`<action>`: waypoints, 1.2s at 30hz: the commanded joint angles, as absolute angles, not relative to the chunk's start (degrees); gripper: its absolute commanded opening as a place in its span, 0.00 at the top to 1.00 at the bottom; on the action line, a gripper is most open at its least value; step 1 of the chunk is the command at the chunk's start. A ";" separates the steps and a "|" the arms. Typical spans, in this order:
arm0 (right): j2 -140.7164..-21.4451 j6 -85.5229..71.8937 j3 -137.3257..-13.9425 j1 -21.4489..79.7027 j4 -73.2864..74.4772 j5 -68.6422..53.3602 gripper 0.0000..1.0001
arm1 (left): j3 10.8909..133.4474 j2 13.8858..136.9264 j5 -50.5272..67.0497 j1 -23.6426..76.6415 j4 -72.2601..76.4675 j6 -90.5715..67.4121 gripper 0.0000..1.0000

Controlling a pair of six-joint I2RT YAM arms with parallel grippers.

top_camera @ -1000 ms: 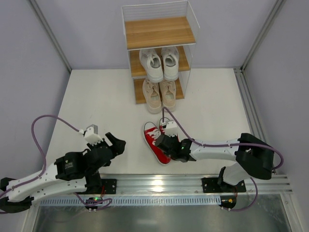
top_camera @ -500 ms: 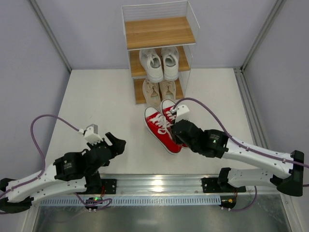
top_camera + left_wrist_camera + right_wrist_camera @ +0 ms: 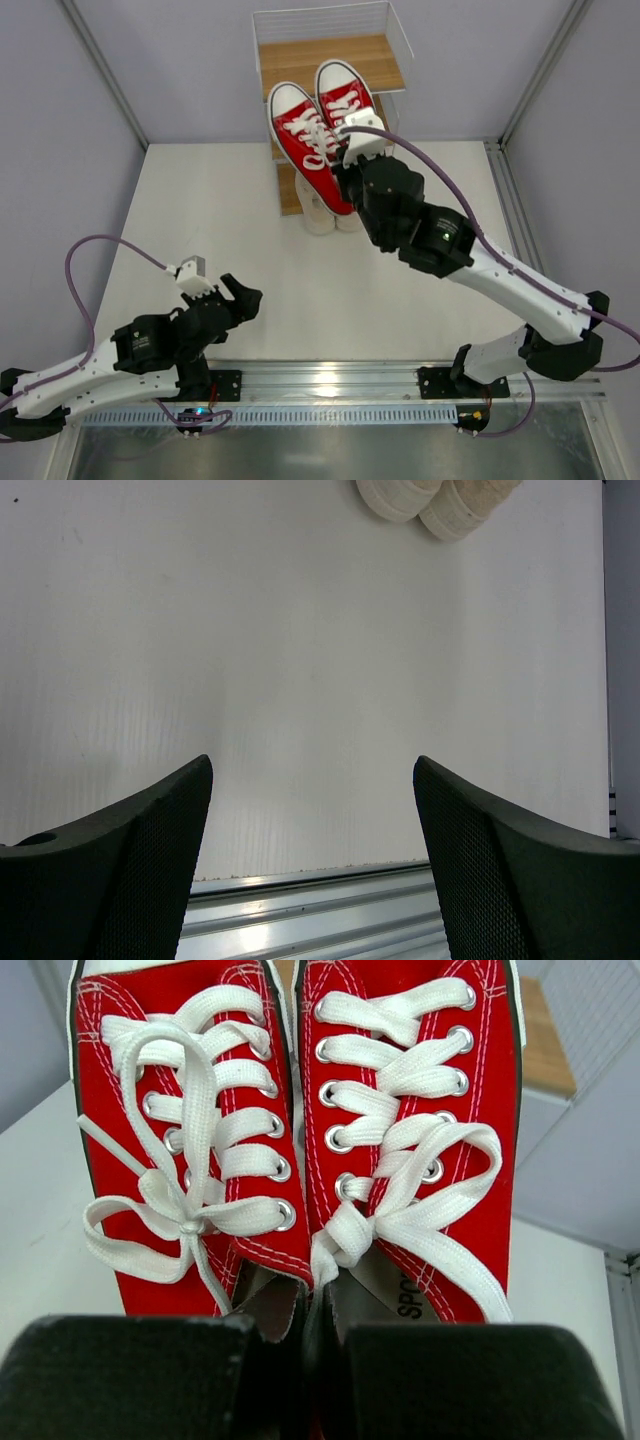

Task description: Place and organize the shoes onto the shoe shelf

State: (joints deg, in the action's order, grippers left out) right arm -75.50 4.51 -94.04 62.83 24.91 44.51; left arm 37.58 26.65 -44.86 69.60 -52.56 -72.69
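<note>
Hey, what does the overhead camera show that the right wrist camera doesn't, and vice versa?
Overhead only: most of the shoe shelf and its wire frame, the beige shoes poking their heels out at its foot, and the left gripper low near the front of the table. Right wrist only: close detail on the red shoes, namely the lace bows, metal eyelets and partial lettering on one insole. Both: the right gripper holding the red shoes side by side at the heel end, the shelf's top board beyond them.
</note>
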 commanded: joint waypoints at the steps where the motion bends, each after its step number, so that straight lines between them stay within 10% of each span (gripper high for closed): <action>1: -80.84 14.24 -104.66 58.90 9.06 48.87 0.96 | 39.11 25.58 -44.57 69.43 -51.50 -71.54 0.20; 11: -103.88 16.08 -136.82 47.99 7.74 43.86 0.96 | 37.71 19.26 -41.92 69.43 -56.60 -74.18 0.22; 36: -111.00 0.18 -141.50 37.18 6.86 27.86 0.96 | 38.94 12.22 -43.33 69.43 -62.57 -76.02 0.24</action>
